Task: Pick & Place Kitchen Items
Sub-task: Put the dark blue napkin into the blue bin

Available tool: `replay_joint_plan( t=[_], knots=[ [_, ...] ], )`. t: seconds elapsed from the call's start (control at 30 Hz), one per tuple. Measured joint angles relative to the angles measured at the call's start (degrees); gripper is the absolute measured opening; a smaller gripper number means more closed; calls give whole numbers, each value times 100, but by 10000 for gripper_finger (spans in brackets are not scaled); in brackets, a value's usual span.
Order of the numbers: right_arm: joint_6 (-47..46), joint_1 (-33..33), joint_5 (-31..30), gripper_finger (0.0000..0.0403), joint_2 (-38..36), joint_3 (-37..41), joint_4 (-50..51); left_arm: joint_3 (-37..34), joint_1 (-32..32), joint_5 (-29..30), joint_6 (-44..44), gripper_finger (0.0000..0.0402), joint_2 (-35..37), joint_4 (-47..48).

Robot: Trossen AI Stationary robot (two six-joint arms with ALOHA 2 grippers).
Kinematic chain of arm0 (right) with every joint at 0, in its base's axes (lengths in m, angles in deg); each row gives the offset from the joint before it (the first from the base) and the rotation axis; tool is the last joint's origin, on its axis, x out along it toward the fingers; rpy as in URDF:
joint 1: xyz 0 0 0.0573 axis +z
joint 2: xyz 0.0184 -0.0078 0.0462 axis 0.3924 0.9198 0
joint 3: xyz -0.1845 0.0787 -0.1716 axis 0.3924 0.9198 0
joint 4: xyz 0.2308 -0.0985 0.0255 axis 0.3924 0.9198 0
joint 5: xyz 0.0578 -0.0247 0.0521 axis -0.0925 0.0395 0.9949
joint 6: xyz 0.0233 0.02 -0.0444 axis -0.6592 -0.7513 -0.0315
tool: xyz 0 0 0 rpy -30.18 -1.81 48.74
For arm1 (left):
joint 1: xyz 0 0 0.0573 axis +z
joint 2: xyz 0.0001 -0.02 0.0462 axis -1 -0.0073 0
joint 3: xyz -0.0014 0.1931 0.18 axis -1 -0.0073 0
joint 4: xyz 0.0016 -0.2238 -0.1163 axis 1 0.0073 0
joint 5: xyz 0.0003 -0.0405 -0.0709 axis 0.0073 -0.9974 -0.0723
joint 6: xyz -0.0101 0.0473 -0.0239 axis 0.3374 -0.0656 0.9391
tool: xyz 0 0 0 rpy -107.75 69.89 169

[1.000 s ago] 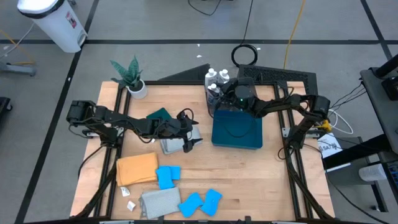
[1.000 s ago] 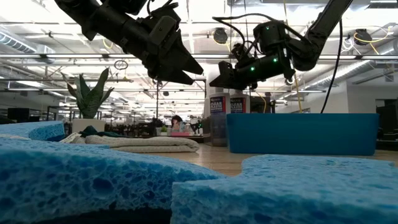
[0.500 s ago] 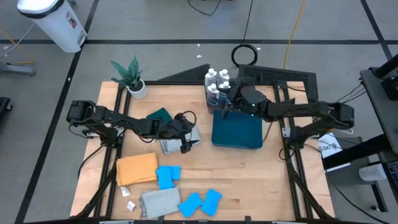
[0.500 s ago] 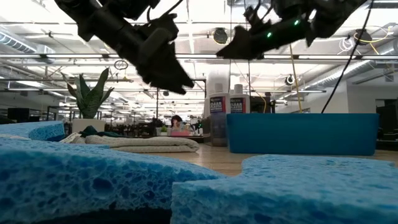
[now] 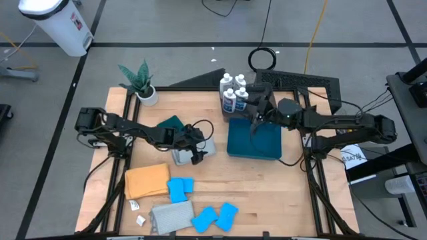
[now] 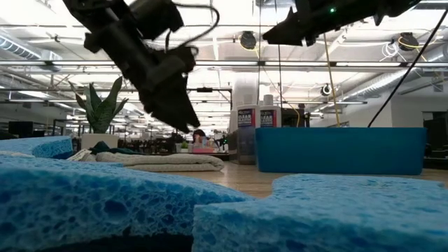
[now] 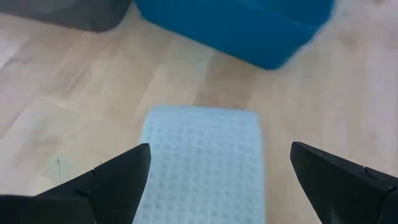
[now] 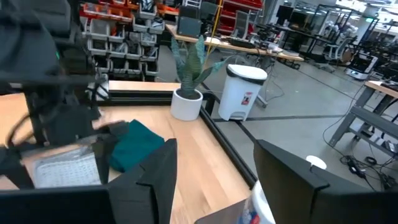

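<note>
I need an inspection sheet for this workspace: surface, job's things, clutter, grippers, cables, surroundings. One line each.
Surface: wooden table, bare at its right front.
Job's things: white bottles behind the blue bin; grey cloth at centre; dark green cloth; orange cloth; blue sponges in front.
Clutter: potted plant; small tags.
Grippers: left gripper open above the grey cloth; right gripper open, empty, over the bin.
Cables: black coil and yellow cable on the floor.
Surroundings: white waste bin, shelving.
</note>
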Motion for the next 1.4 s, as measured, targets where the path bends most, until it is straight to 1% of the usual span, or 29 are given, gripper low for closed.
replay_joint_plan(
  t=[0.07, 0.2, 0.27, 0.4, 0.5, 0.53, 0.67, 0.77, 0.87, 1.0, 1.07, 1.2, 1.33, 1.4],
  knots=[
    [1, -1, -2, 187, -35, 0, 59, 0, 72, -66, 14, 390, -188, -111],
    [0, -1, -6, 187, -36, 2, 90, 0, 189, -797, -15, 390, -708, -351],
    [2, -5, -8, 187, -36, 2, 81, 0, 215, -1042, -49, 390, -939, -578],
    [14, -5, -10, 187, -36, 2, 80, 25, 272, -1730, -217, 390, -1251, -985],
    [20, -5, -10, 187, -36, 2, 78, 21, 252, -2294, -346, 390, -1266, -1111],
    [20, -5, -9, 187, -36, 2, 78, 17, 225, -2394, -403, 390, -1245, -1130],
    [20, -6, -8, 187, -36, 2, 79, 6, 133, -2417, -645, 390, -1022, -955],
    [20, -7, -8, 187, -36, 2, 77, -4, 86, -2142, -632, 390, -744, -689],
    [20, -7, -8, 187, -36, 2, 76, -4, 14, -1737, -613, 390, -374, -346],
    [20, -7, -8, 187, -36, 2, 63, -4, -145, -1026, -593, 390, 94, 151],
    [20, -7, -6, 187, -33, 2, 45, -2, -176, -584, -387, 390, 342, 428],
    [20, -7, -7, 187, -33, 2, 34, 0, -120, 373, 291, 390, 885, 1454],
    [11, -7, -8, 187, -33, 2, 35, 2, 10, 1530, 886, 390, 1283, 2663],
    [8, -7, -7, 187, -33, 2, 28, 2, 204, 1846, 1306, 390, 1384, 3345]
  ],
)
